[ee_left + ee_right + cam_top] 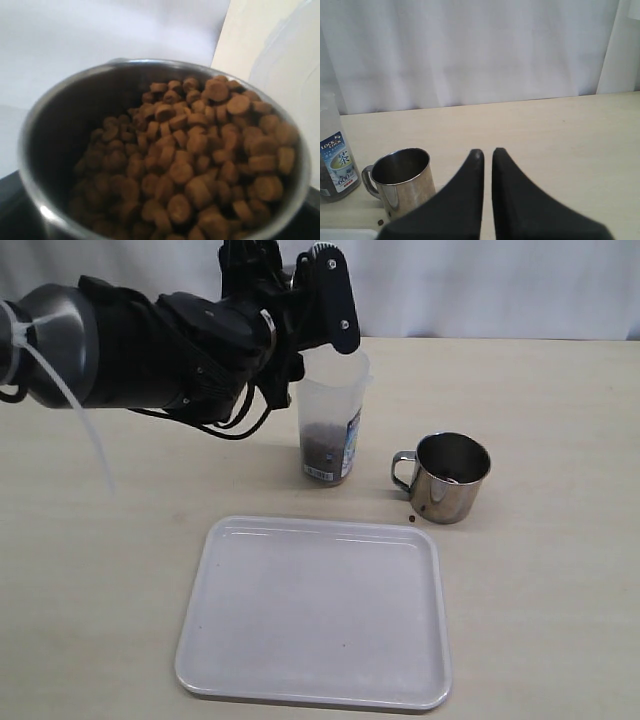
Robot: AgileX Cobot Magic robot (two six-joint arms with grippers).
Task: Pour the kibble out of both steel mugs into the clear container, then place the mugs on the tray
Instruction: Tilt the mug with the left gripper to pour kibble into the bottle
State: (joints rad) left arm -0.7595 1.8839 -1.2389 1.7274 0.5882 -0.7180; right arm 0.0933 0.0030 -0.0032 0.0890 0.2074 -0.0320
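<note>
Over the container, you hold the full mug in the left jaws, which stand wide and clamp its steel wall. In the exterior view the left arm reaches in from the container's left, and its dark wrist and jaws sit at the container's open mouth and hide the mug from that camera. From the left wrist, kibble fills the mug and banks up to the rim on one side; whether any is falling cannot be told.

The container stands upright on the counter, with a dark layer of pellets across its bottom part and a blue-and-white label near its base.

Just to the container's right in the exterior view, apart from it, the other mug stands upright on the counter with its looped handle turned toward the container. It is all but empty. One stray pellet lies on the counter by that mug's base, on the container's side.

In front of the container, nearer the exterior camera, the white tray lies flat on the counter, apart from both container and mug.

Your right jaws are closed, tips nearly touching and holding nothing. They hang above the counter to the far side of the other mug from the container.
</note>
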